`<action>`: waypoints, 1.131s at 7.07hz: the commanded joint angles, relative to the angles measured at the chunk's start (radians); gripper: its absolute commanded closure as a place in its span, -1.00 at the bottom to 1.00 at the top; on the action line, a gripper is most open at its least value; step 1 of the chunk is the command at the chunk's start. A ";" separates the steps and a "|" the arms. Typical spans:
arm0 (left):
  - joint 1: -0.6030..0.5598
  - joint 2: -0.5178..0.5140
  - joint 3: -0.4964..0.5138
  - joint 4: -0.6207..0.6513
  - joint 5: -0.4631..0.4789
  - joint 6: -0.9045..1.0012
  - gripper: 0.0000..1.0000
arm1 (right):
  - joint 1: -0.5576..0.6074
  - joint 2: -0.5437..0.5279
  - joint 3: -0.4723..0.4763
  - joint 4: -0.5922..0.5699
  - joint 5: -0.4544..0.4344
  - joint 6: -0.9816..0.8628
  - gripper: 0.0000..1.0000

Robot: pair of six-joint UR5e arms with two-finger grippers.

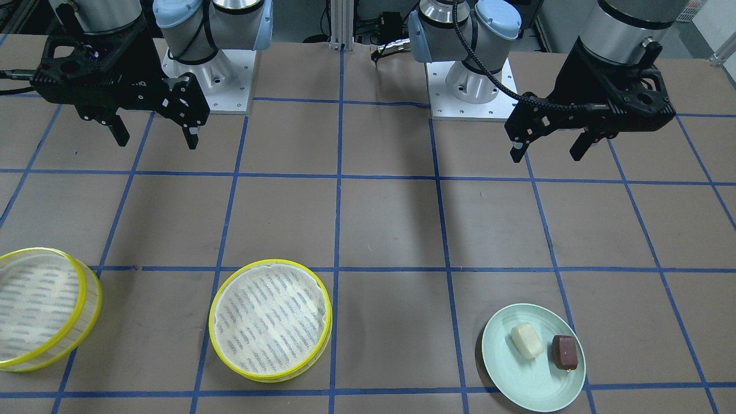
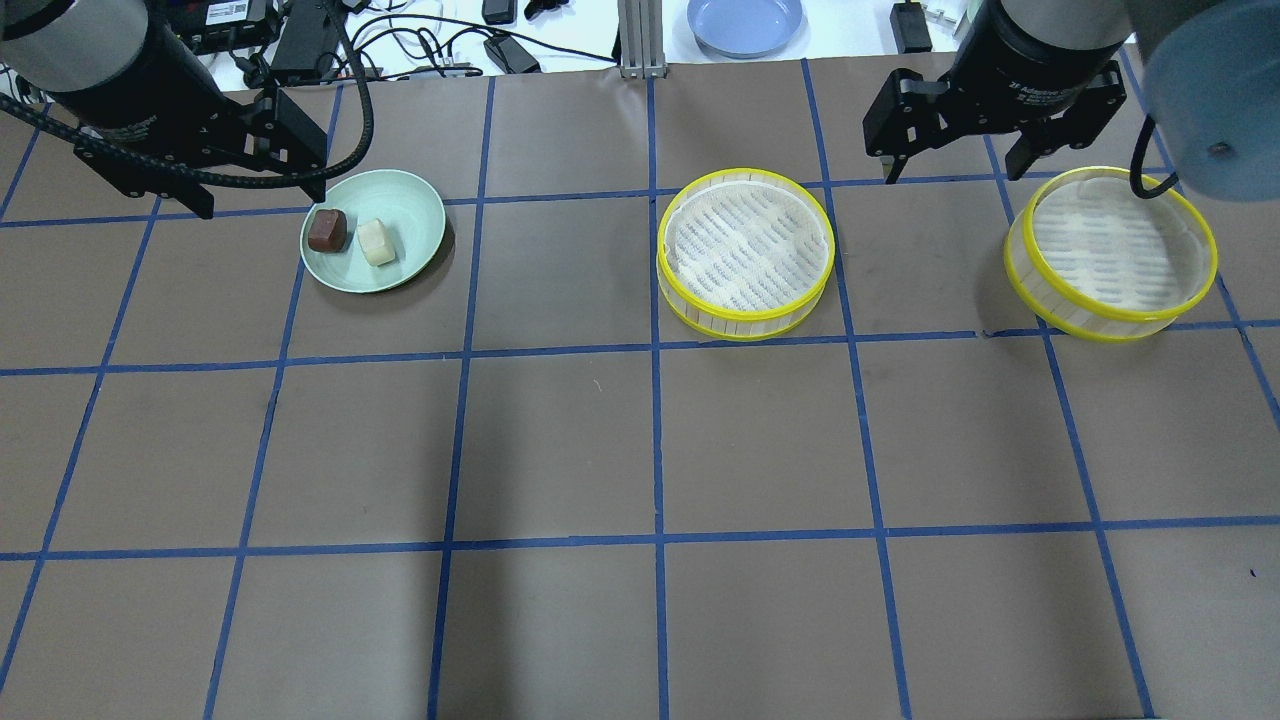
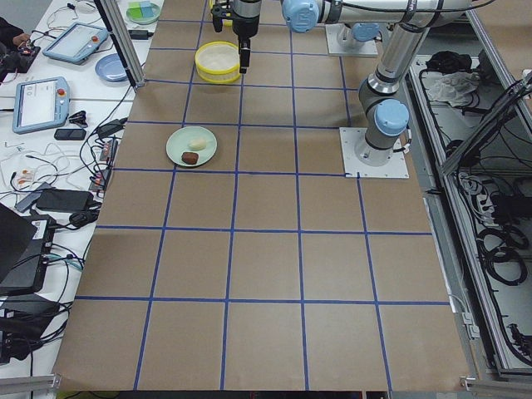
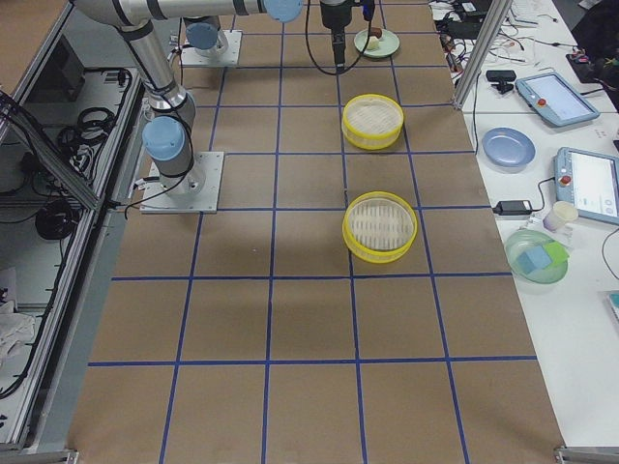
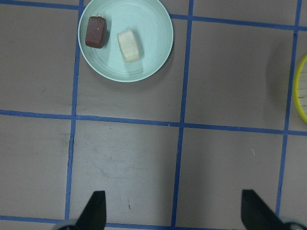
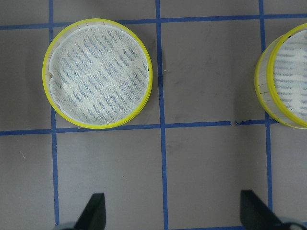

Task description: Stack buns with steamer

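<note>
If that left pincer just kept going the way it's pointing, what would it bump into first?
Most likely the bare brown table: the left pincer points straight down, open, with nothing between it and the surface. The green plate sits off to one side, it seems.

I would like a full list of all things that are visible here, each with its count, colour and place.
cream-white bun: one, cream-white, on the plate, apart from the brown bun
reddish-brown bun: one, dark reddish-brown, on the plate near its rim
plate: one, pale green, on the table at the robot's left
steamer baskets: two, yellow-rimmed, white liners, nothing inside; one mid-table, one at the robot's right
table: one, brown cover, blue tape grid
blue plate: one, on the bench beyond the table
left gripper: one, black, raised near the plate, jaws open
right gripper: one, black, raised near the steamer baskets, jaws open
</note>
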 commanded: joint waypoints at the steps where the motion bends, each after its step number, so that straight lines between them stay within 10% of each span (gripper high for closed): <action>1: 0.000 0.000 -0.006 0.000 0.000 0.000 -1.00 | -0.003 0.000 0.000 -0.002 -0.001 0.000 -1.00; 5: 0.021 -0.067 -0.012 0.062 0.007 -0.003 -1.00 | -0.003 0.000 0.000 -0.002 -0.002 -0.002 -1.00; 8: 0.021 -0.250 -0.112 0.391 -0.004 -0.127 -1.00 | -0.093 0.018 -0.002 -0.004 -0.001 -0.099 -1.00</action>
